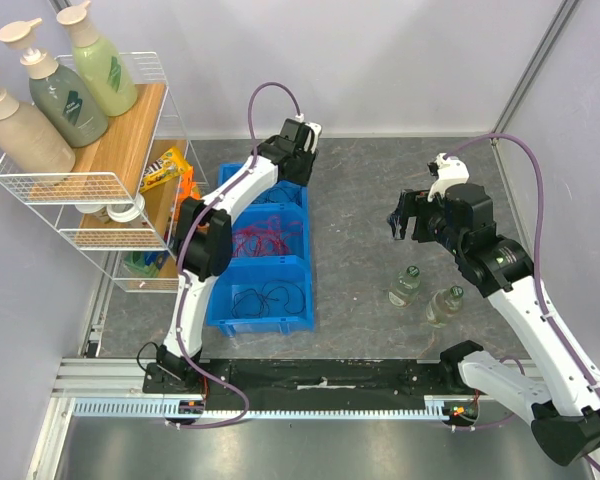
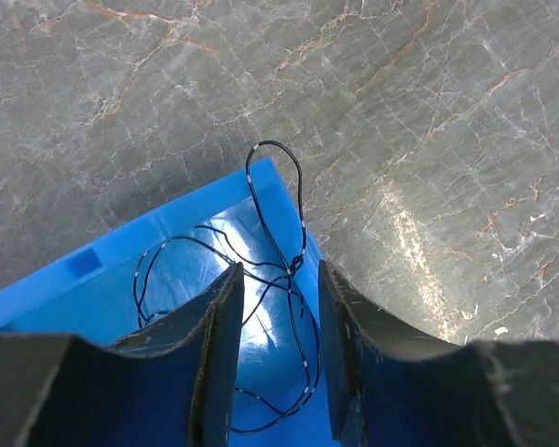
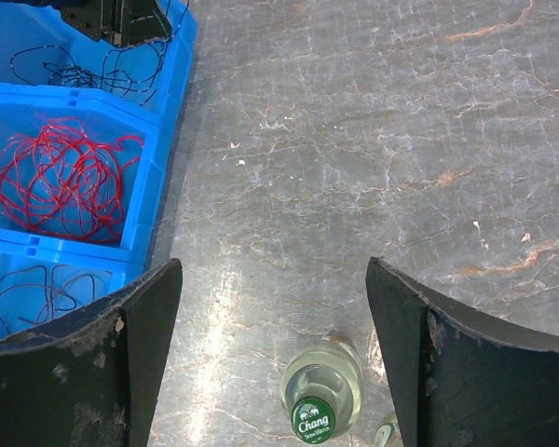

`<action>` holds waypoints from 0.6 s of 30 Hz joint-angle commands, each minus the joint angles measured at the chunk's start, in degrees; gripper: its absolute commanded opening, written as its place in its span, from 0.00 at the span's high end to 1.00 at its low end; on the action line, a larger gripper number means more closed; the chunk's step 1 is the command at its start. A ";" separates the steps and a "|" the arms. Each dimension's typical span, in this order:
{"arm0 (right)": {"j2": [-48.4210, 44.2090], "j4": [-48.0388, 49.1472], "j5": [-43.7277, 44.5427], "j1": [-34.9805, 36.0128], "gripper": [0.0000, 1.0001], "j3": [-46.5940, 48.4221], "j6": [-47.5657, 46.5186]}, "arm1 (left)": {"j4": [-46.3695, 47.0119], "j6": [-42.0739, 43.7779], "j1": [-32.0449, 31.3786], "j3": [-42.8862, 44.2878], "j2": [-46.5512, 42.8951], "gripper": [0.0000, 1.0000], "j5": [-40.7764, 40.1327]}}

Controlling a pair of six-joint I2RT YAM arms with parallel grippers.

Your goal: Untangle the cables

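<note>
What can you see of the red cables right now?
The red cables are thin wire bunched into one loose, loopy tangle, with a few loops straying at its edges. The tangle lies on the floor of the middle compartment of the blue bin, and black cables lie in the compartments on either side. Nothing grips it. The left gripper is open over the far compartment, and the right gripper is open over the table beside the bin.

Grey marbled tabletop, pale walls
</note>
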 commanded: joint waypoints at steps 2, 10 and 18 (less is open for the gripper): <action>0.62 0.38 0.69 0.11 0.13 0.69 -0.56 | 2.51 -1.78 -0.03 2.30 2.06 0.56 1.00; 0.89 0.55 0.78 0.11 0.13 0.42 -0.64 | 2.60 -1.87 0.06 2.13 3.12 0.62 0.47; 0.80 0.73 0.69 0.11 0.12 0.42 -0.64 | 3.56 -0.38 0.06 1.07 2.42 0.97 -0.14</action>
